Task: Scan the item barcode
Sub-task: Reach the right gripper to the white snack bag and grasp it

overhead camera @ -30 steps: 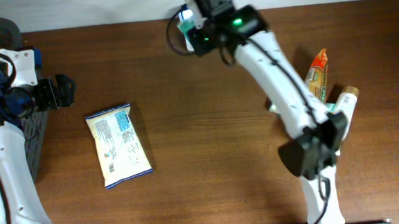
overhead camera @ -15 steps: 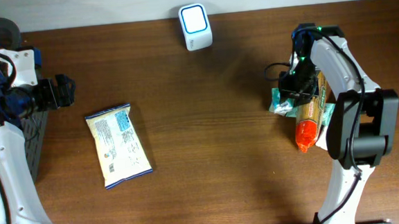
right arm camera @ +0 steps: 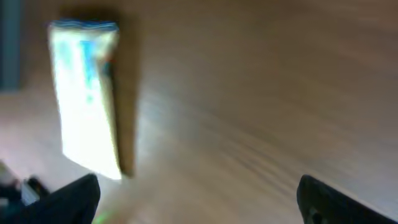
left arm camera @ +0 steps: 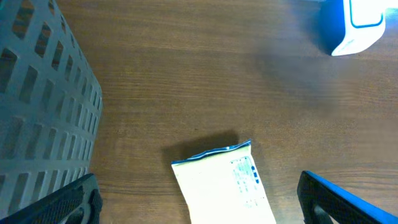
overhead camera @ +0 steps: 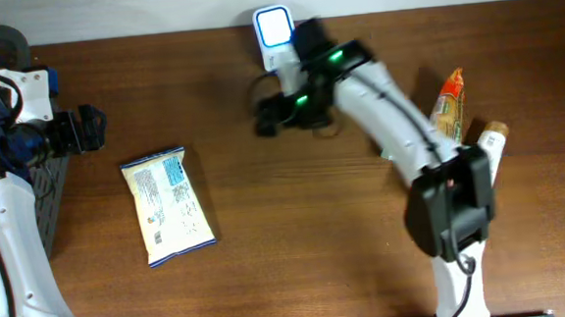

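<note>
Your snack packet (overhead camera: 168,207) lies flat on the wooden table (overhead camera: 298,246), left of centre, printed panel up, with nothing touching it. Its long axis runs roughly from the near side to the far side, tilted a little. The scanner (overhead camera: 276,26) stands at the far edge, well apart from the packet.

Your left gripper (overhead camera: 82,129) hovers beside the dark crate (left arm camera: 43,106), jaws spread wide and empty. The packet is near it, to its right and closer to the robot's side.

Your right gripper (overhead camera: 263,117), just in front of the scanner, is also spread wide with nothing between its fingers. The packet lies farther off to its left.

I judge the left arm the nearer one. Closing across the packet's short width looks the easiest grip.
</note>
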Available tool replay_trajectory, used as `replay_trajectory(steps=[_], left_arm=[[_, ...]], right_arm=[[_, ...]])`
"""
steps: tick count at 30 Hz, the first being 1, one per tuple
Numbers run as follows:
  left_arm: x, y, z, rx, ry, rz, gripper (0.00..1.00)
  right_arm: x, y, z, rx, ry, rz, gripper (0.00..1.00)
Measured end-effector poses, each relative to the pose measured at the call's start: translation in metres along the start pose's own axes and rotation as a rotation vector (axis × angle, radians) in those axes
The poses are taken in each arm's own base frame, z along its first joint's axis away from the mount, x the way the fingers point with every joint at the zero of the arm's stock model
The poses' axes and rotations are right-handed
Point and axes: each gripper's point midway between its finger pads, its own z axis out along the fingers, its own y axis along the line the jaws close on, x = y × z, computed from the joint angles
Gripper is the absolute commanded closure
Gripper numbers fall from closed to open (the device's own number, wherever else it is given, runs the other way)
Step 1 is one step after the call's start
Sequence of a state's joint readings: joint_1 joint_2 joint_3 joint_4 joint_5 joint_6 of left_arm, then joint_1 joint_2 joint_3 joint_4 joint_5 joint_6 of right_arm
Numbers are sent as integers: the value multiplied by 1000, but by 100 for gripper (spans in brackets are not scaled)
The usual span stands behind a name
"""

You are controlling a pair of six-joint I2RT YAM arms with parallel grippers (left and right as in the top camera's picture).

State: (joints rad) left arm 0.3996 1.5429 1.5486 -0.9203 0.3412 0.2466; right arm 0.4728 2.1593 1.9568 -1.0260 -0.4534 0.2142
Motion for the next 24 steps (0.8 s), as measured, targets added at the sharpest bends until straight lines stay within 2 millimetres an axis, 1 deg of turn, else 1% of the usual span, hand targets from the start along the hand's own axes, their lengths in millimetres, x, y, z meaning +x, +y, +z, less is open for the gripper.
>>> replay_trajectory(steps=[1, 2, 4, 5, 7, 8, 9, 10, 12, 14, 15, 16, 17, 20, 21, 23, 24], left_arm=[[0, 0, 0, 0, -1, 1, 1], [0, 0, 0, -1, -2, 1, 1], [0, 0, 0, 0, -1, 1, 1], [0, 0, 0, 0, -1, 0, 1], [0, 0, 0, 0, -1, 1, 1], [0, 0, 0, 0, -1, 0, 1], [0, 0, 0, 0, -1, 1, 1], [0, 0, 0, 0, -1, 0, 1], [0, 0, 0, 0, -1, 0, 1], [0, 0, 0, 0, -1, 1, 1], [0, 0, 0, 0, -1, 1, 1], [0, 0, 0, 0, -1, 0, 1], [0, 0, 0, 0, -1, 0, 1], [0, 0, 0, 0, -1, 0, 1], [0, 0, 0, 0, -1, 1, 1], [0, 0, 0, 0, -1, 1, 1], [0, 0, 0, 0, -1, 1, 1]], right_arm=[[12, 26, 19, -28, 26, -48, 3], [11, 58, 37, -72, -8, -118, 4], [19, 95, 59, -121, -27, -170, 5], [22, 117, 72, -154, -39, -198, 5], [26, 137, 90, -187, -52, -225, 8], [31, 142, 103, -193, -39, -235, 9], [37, 144, 112, -189, -24, -229, 12], [45, 142, 129, -178, 0, -224, 14], [46, 140, 141, -177, 2, -214, 14], [47, 134, 159, -173, 4, -206, 14], [46, 133, 165, -173, 0, -208, 14], [50, 129, 176, -168, 12, -205, 17], [49, 130, 179, -175, 8, -211, 19], [50, 129, 182, -172, 10, -211, 35], [51, 128, 184, -166, 10, -208, 38], [52, 133, 188, -170, 4, -223, 39], [55, 141, 192, -181, 0, -241, 40]])
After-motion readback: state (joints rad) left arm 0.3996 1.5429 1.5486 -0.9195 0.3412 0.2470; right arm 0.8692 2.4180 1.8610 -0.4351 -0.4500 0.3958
